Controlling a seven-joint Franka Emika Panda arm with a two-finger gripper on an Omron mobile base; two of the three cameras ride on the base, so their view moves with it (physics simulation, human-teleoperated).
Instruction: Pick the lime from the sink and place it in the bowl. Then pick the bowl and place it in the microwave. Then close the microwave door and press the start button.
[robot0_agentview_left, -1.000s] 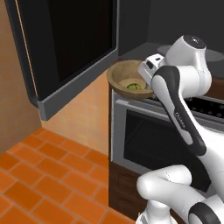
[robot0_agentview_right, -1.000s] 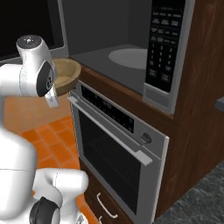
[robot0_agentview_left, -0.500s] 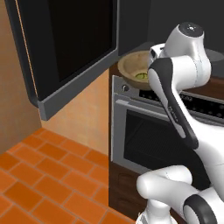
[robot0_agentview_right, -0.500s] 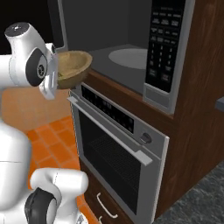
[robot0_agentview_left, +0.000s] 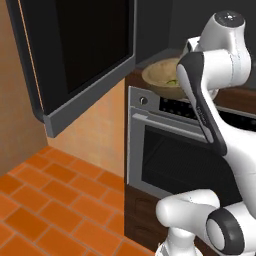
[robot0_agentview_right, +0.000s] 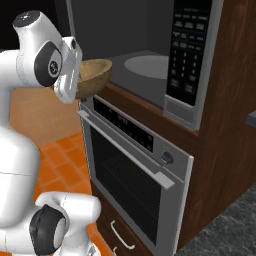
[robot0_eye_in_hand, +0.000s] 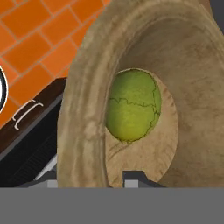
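The tan wooden bowl (robot0_agentview_right: 96, 75) hangs at the front lip of the open microwave (robot0_agentview_right: 125, 30), just above the oven's control strip. My gripper (robot0_agentview_right: 74, 67) holds it by the near rim; in the hand view the gripper (robot0_eye_in_hand: 94, 181) has its two tips on either side of the thick rim of the bowl (robot0_eye_in_hand: 83, 109). The yellow-green lime (robot0_eye_in_hand: 131, 105) lies on the bowl's floor and peeks over the edge of the bowl (robot0_agentview_left: 161, 75) as the lime (robot0_agentview_left: 173, 82). The microwave door (robot0_agentview_left: 75, 50) stands swung wide open to the left. The sink is out of view.
A pale round plate (robot0_agentview_right: 146, 65) lies inside the cavity, with the button panel (robot0_agentview_right: 187, 50) to its right. The steel oven (robot0_agentview_right: 135, 165) with its bar handle sits directly below. Orange floor tiles (robot0_agentview_left: 55, 200) spread out at the left.
The arm has carried the bowl with the lime up and toward the microwave opening; the bowl now sits closer to the cavity's front lip.
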